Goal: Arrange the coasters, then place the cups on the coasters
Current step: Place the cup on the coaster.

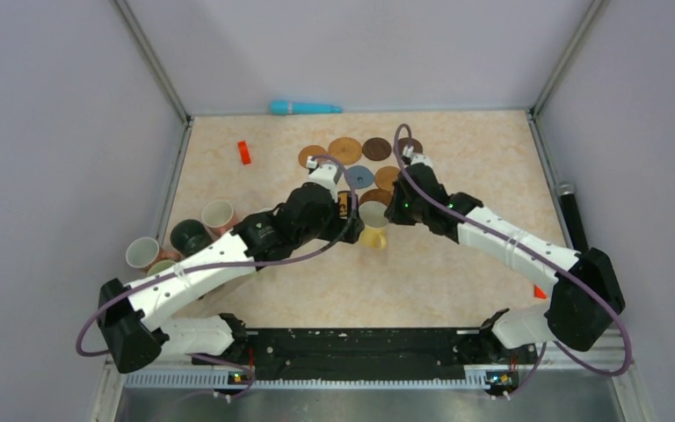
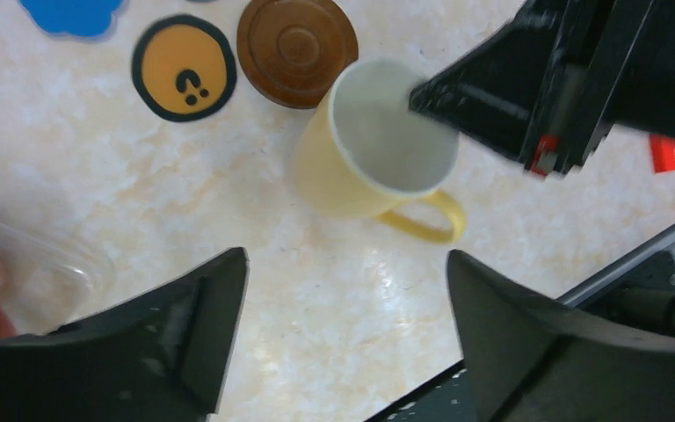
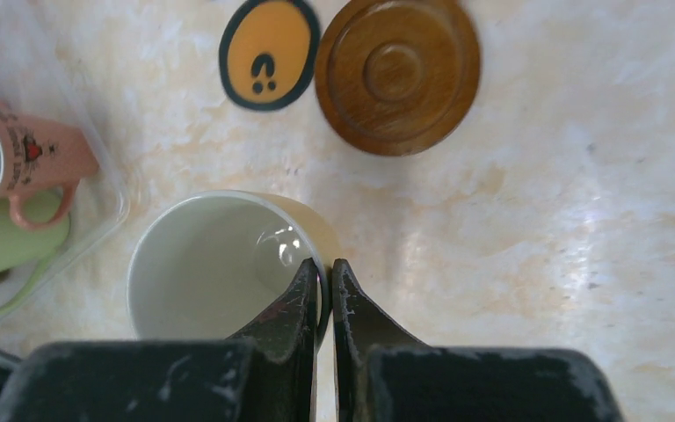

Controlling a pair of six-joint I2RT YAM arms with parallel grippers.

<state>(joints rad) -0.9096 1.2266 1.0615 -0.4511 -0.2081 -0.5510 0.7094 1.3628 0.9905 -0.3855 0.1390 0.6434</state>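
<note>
Lab enclosure: panel-walled robot table (image 1: 439, 281)

Counter (image 1: 457, 264): beige marbled top, boxed in by pale walls and metal corner posts.
Teal cylindrical item (image 1: 305, 108) is laid flat along the far edge, left of centre.
Red block (image 1: 244, 152) is seen in the far-left area, near the teal item but not touching it.
A second red-orange piece (image 1: 539, 292) is only partly seen near the right edge, on the near side.
Black microphone (image 1: 571, 215) is laid lengthwise along the right edge.
Black rail (image 1: 360, 352) is run across the near edge.
Clear plastic container (image 3: 110, 189) is seen at the left of the right wrist view, with only its rim and a corner made out.
</note>
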